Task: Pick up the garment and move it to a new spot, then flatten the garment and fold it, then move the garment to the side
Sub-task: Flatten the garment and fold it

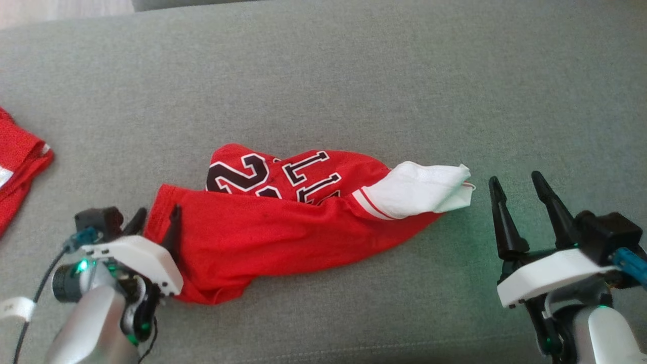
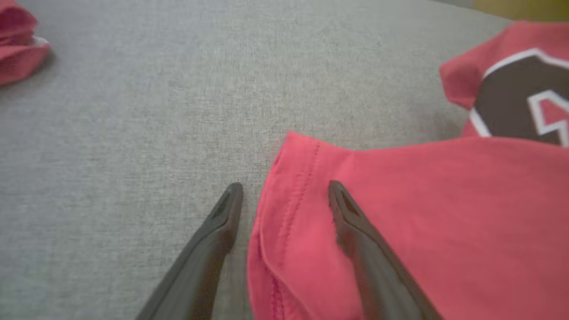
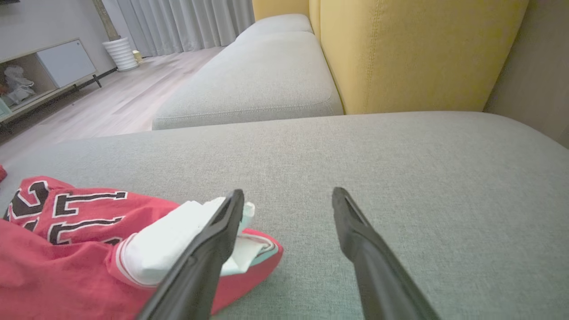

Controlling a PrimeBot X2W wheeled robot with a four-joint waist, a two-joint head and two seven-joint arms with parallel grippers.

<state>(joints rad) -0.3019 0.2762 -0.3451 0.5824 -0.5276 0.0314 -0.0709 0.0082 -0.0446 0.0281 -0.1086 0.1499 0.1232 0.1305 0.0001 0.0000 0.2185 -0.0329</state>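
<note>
Crumpled red jersey (image 1: 283,227) midway along the grey sofa cushion (image 1: 354,76), nearer its front edge.
Its black lettering is half folded under (unreadable), and another red cloth (image 1: 17,167) is cut off at the cushion's left edge. The left gripper (image 1: 158,211), spread, straddles the jersey's left hem: one finger over fabric, one beside it. The right gripper (image 1: 514,178), spread and empty, sits just beside the white end.
</note>
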